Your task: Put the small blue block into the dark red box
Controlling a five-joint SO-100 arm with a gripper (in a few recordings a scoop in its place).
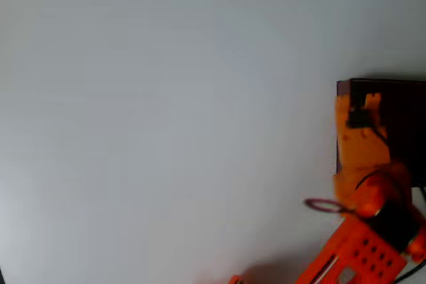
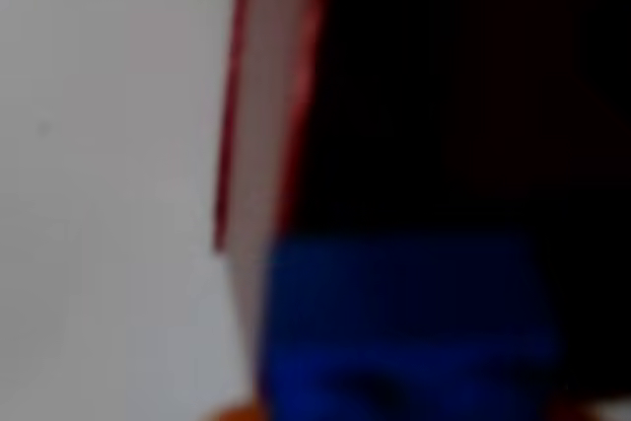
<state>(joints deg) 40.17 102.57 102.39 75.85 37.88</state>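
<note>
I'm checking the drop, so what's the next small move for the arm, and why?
Probably open the gripper and let go. In the wrist view the blue block sits close to the camera over the box's dark inside, past its red wall; overhead, the gripper is over the box.

The table (image 1: 166, 118) lay bare and open left of the box (image 1: 399, 91) in the overhead view. The arm (image 1: 363, 144) overhung the box's left wall. In the wrist view the block (image 2: 404, 322) blocked the lower box mouth
</note>
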